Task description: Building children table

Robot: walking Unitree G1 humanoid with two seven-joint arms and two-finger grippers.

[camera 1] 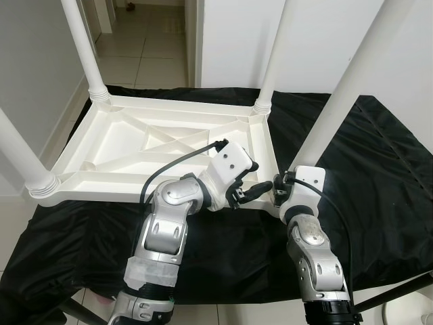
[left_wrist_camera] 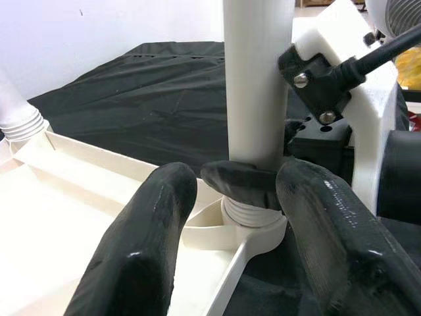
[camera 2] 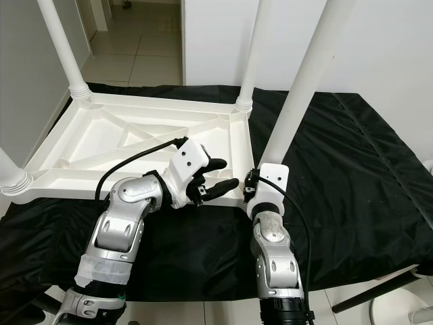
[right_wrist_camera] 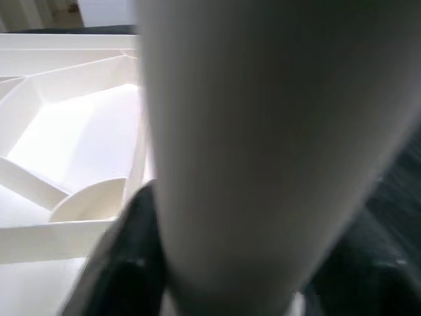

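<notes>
The right gripper (left_wrist_camera: 247, 185) is clenched around the near-right leg (camera 1: 338, 95) just above its threaded base, at the corner of the upturned white tabletop (camera 1: 122, 145) lying on a black sheet (camera 1: 379, 169). The left gripper (camera 1: 254, 191) hangs beside that corner, fingers (left_wrist_camera: 141, 243) spread apart, holding nothing. Three other legs stand in their corners.

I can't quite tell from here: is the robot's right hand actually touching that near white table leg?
Touching. In the left wrist view a black finger of the right hand lies wrapped against the table leg, just above its threaded base.
</notes>
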